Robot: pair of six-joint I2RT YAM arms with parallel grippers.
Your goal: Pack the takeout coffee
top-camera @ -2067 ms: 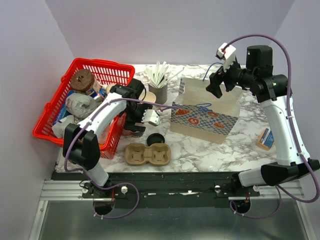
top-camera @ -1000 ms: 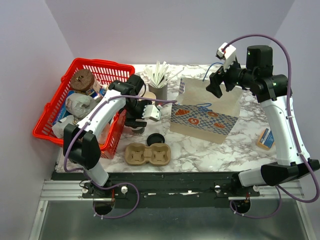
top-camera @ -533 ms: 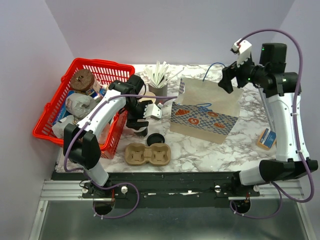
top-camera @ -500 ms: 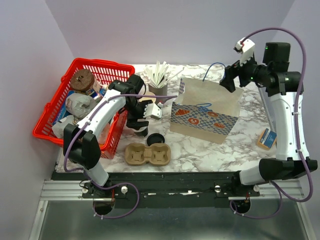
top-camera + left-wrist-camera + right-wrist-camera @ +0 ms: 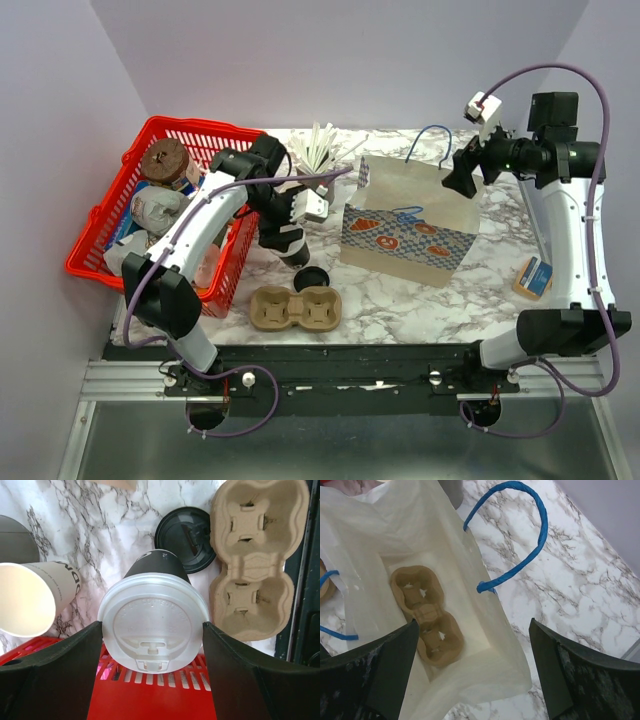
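The takeout coffee [image 5: 152, 630], a dark cup with a white lid, sits between my left gripper's fingers [image 5: 50, 675], which press on both sides of the lid. From above, the left gripper [image 5: 290, 238] holds the coffee [image 5: 296, 254] at the table's left middle, beside the red basket. The open paper bag [image 5: 405, 220] stands at the centre. In the right wrist view a brown cup carrier [image 5: 427, 615] lies inside the bag. My right gripper [image 5: 460, 178] is open and empty above the bag's far right corner, its jaws [image 5: 475, 675] wide apart.
A red basket [image 5: 120, 215] of items stands at the left. A black lid [image 5: 313, 277] and a second cup carrier [image 5: 297, 308] lie near the front. A cream cup [image 5: 30, 602] stands upright. A grey holder of stirrers [image 5: 318, 180] stands behind. A small box [image 5: 532, 278] lies at the right.
My left gripper has gripped the coffee and risen, shifting slightly right. My right gripper has drawn back to the right, away from the bag's blue handle.
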